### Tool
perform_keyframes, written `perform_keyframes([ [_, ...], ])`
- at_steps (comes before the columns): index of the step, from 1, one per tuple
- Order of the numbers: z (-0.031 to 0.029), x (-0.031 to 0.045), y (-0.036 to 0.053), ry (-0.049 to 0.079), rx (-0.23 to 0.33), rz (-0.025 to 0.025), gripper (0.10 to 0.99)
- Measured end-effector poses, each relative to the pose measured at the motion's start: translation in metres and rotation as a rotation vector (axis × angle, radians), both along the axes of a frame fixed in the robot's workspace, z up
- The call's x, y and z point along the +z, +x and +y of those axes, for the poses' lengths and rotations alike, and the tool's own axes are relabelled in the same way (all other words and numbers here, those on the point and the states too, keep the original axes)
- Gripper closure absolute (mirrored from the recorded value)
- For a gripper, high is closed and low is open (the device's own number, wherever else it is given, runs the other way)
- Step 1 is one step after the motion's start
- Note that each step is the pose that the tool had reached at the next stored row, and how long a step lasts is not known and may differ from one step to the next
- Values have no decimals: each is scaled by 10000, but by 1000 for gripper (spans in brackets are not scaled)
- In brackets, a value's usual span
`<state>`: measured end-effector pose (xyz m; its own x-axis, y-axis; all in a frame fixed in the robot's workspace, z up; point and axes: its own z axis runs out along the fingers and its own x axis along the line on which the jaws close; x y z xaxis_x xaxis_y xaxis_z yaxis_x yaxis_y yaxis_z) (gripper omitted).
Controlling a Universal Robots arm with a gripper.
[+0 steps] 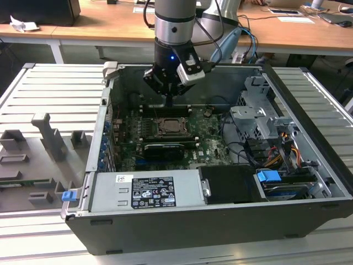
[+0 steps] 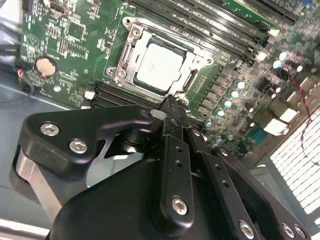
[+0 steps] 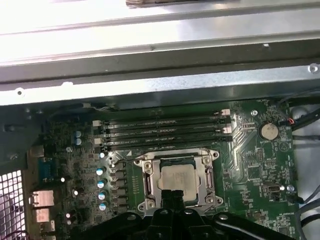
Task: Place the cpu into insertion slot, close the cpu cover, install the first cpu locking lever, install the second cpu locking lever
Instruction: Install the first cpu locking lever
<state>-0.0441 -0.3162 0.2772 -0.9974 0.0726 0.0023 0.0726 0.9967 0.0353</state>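
The cpu [image 2: 159,65] lies seated in the insertion slot [image 2: 120,75], its pale metal face showing. The silvery cpu cover [image 2: 134,34] lies flat as a frame around the chip. In the first wrist view the cpu [image 3: 179,179] sits in the same frame [image 3: 148,181], just beyond my fingertips. My gripper [image 2: 170,104] is shut with nothing between its black fingers, and its tip hovers at the socket's edge. In the exterior view the gripper [image 1: 168,104] hangs above the motherboard, just behind the insertion slot [image 1: 171,127].
Memory slots [image 3: 165,131] run beside the socket, and a coin battery [image 3: 269,131] sits further off. A black ribbed card [image 1: 162,149] and the grey power supply box [image 1: 146,190] lie in front. A drive cage [image 1: 259,118] with cables stands at the exterior view's right, inside the case walls [image 1: 110,88].
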Motion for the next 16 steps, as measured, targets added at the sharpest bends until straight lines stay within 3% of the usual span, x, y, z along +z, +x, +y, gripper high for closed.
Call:
perform_keyframes([
  [12, 0, -4, -1, 0, 2412, -1, 980],
  [16, -3, -4, -60, 13, 2417, -16, 980],
])
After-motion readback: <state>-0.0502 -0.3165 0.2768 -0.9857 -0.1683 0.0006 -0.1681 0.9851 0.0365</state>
